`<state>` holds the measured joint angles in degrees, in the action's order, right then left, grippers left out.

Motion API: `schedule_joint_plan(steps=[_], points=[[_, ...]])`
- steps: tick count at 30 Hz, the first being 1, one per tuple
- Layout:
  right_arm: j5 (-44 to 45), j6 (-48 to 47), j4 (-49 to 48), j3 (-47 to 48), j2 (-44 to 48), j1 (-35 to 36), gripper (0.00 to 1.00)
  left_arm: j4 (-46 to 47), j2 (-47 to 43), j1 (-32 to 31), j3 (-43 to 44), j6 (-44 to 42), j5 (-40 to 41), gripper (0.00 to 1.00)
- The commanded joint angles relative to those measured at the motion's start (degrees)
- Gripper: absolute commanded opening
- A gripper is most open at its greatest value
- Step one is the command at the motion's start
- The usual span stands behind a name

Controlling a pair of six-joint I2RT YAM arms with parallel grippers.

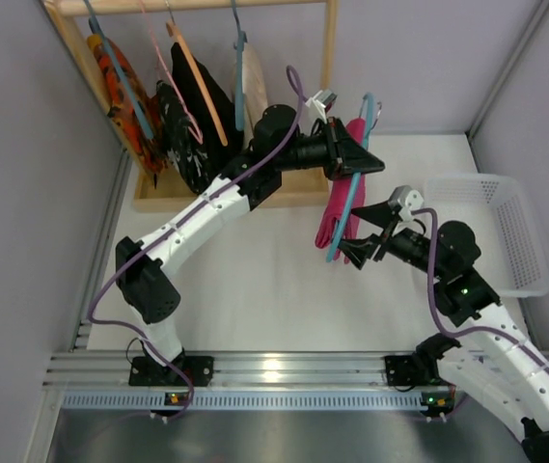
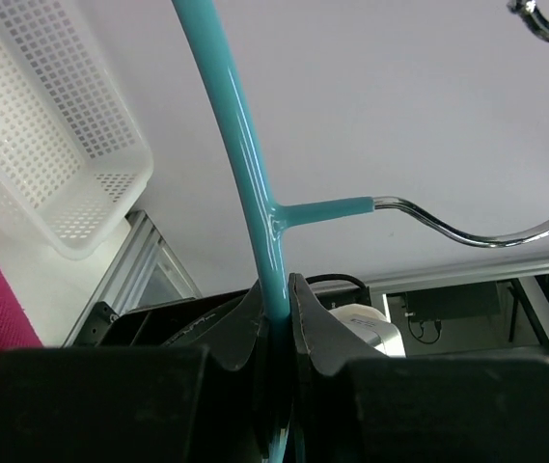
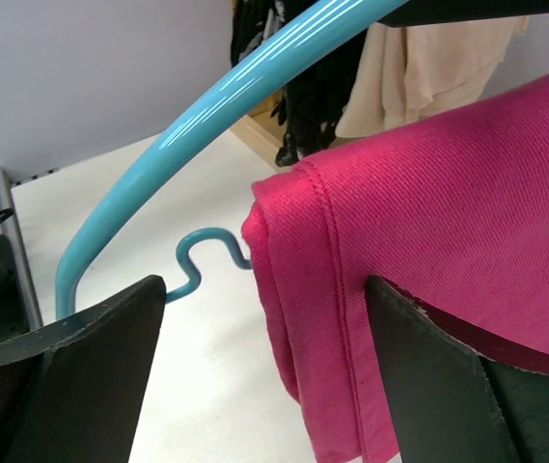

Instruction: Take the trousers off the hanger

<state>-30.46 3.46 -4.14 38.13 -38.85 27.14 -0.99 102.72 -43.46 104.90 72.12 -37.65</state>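
Pink trousers (image 1: 337, 207) hang folded over the bar of a teal hanger (image 1: 356, 174) held above the table. My left gripper (image 1: 359, 159) is shut on the hanger's teal arm (image 2: 255, 193), just below its metal hook (image 2: 467, 231). My right gripper (image 1: 356, 234) is open, its two fingers (image 3: 91, 376) on either side of the trousers' folded edge (image 3: 351, 318), not touching it. The hanger's wavy end (image 3: 197, 256) shows to the left of the cloth.
A wooden rack (image 1: 284, 188) at the back left holds several hangers with dark, orange and cream garments (image 1: 192, 116). A white perforated basket (image 1: 506, 231) sits at the right, also in the left wrist view (image 2: 42, 135). Walls close in both sides.
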Motion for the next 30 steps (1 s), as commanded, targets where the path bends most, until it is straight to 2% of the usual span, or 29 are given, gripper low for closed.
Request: schedule_joint_plan(steps=[1,7,12,23,26,27,30], points=[[7.68,-2.85,-5.26,-0.51,-1.66,1.69,0.84,10.84,-3.13,0.13,4.26,-0.31,-0.05,0.00],[13.84,-7.42,-6.58,-1.21,-2.19,1.69,0.71,10.84,-3.66,0.22,3.29,-0.22,-0.15,0.00],[16.57,-10.93,-7.02,-1.30,-3.51,1.69,0.67,10.93,-3.58,0.22,3.20,0.04,-0.06,0.00],[15.88,-17.17,-9.31,-3.32,-5.54,1.60,0.67,11.10,-3.66,0.40,3.03,0.48,-0.50,0.00],[12.55,-17.96,-7.99,-4.20,-2.99,1.52,0.73,11.19,-3.84,0.57,2.94,0.57,-0.85,0.00],[11.66,-18.05,-7.20,-4.29,-1.59,1.52,0.78,11.19,-3.84,0.66,2.94,0.57,-0.93,0.00],[9.72,-17.70,-5.35,-4.12,0.61,1.52,0.81,11.19,-3.66,0.83,3.03,0.83,-0.94,0.00]])
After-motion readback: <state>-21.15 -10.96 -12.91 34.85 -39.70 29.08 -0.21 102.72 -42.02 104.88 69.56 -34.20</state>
